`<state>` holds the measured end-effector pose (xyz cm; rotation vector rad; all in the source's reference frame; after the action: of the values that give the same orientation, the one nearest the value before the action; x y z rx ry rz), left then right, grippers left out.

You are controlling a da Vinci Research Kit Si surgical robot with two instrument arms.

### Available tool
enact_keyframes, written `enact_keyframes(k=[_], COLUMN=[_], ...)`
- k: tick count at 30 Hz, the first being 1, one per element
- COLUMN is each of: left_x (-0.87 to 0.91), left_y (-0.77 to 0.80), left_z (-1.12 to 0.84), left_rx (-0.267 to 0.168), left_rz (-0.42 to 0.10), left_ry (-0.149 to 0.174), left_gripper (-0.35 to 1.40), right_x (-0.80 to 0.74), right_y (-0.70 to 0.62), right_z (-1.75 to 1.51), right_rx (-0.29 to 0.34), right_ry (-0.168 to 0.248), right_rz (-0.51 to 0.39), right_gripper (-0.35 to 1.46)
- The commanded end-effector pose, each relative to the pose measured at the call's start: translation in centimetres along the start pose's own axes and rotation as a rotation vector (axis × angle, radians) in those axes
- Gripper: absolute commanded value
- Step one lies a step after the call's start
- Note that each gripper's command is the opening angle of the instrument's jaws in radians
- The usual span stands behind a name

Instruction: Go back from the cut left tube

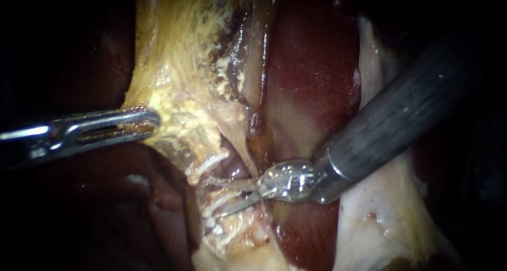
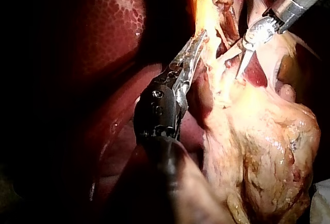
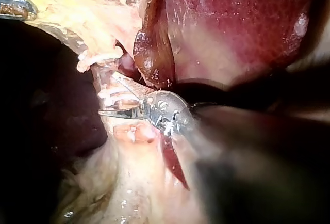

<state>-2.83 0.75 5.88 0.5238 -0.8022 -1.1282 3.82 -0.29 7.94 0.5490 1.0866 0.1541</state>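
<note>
A pale, half-clear tube [image 1: 207, 182] runs down the middle, crossed by white clips [image 1: 210, 164] above and below. My right instrument [image 1: 222, 197] comes in from the upper right; its two thin blades stand open at the tube, tips among the clips. The right wrist view shows a gap between the blades [image 3: 108, 95] with a clip lying in it. I cannot tell from these views whether the tube is parted. My left instrument [image 1: 152, 121] reaches in from the left, its jaws shut on yellow fatty tissue [image 1: 174, 91] and holding it taut, as the left wrist view confirms [image 2: 200, 41].
Dark red liver [image 1: 311, 75] lies behind and to the right of the tube. Pale membrane [image 1: 380, 218] spreads under the right shaft. The yellowish gallbladder mass [image 2: 263, 146] bulges beside the left instrument. Darkness fills the left and far right.
</note>
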Motion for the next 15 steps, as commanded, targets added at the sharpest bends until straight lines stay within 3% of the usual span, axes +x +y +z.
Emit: enact_keyframes(k=[1, 7, 15], left_x=[0.01, 0.01, 0.01], left_y=[0.01, 0.03, 0.11], left_z=[0.01, 0.0, 0.01], left_rx=[0.001, 0.002, 0.0], left_rz=[0.0, 0.0, 0.002], left_ry=[0.001, 0.001, 0.0], left_gripper=[-0.35, -0.35, -0.35], right_x=[0.01, 0.11, 0.35], right_y=[0.0, 0.04, 0.17], right_z=[-0.05, -0.49, -1.42], right_rx=[-0.011, -0.05, -0.14], right_ry=[0.006, 0.012, 0.004], right_rz=[-0.024, -0.101, -0.183], right_gripper=[1.41, 1.43, 1.43])
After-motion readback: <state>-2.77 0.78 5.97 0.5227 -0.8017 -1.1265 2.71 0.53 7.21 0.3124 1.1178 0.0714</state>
